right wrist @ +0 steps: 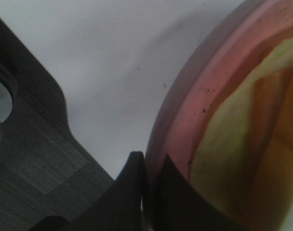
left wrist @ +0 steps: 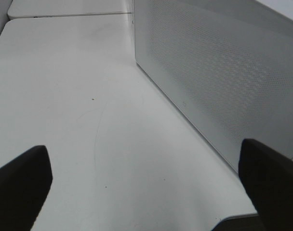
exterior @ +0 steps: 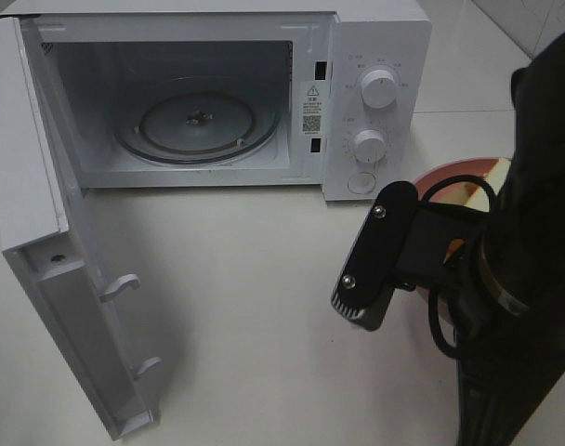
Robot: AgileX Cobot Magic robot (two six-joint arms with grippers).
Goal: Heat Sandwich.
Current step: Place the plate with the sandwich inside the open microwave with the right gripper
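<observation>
A sticker [exterior: 311, 110] on the microwave [exterior: 405, 42] shows a warning triangle and QR code; its print and the dial [exterior: 379, 88] markings are unreadable.

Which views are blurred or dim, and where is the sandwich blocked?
Exterior high: even light, sharp microwave, but the dark right arm hides most of the plate. Right wrist: too close, sandwich and rim blurred and dim. Left wrist: table sharp, fingertips soft black shapes.

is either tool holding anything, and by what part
The right tool grips the plate by its rim; the left tool holds nothing.
</observation>
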